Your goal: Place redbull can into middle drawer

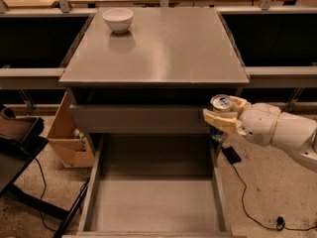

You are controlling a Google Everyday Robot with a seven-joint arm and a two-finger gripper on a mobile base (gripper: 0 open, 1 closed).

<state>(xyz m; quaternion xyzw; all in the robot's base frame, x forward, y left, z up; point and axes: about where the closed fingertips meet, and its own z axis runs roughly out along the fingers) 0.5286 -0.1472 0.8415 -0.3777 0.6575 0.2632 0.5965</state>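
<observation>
My gripper (pixel 223 117) is shut on the redbull can (pixel 221 104), whose shiny silver top shows above the cream fingers (pixel 218 119). It holds the can upright off the cabinet's front right corner, above the right wall of the open middle drawer (pixel 153 202). The drawer is pulled out wide, with a flat grey floor and nothing in it. My white arm (pixel 282 133) reaches in from the right.
A white bowl (pixel 118 19) stands at the back left of the grey cabinet top (pixel 156 43). A shut drawer front (pixel 138 119) sits above the open drawer. A cardboard box (pixel 69 138) stands on the floor to the left, and a black cable (pixel 252 207) runs at the right.
</observation>
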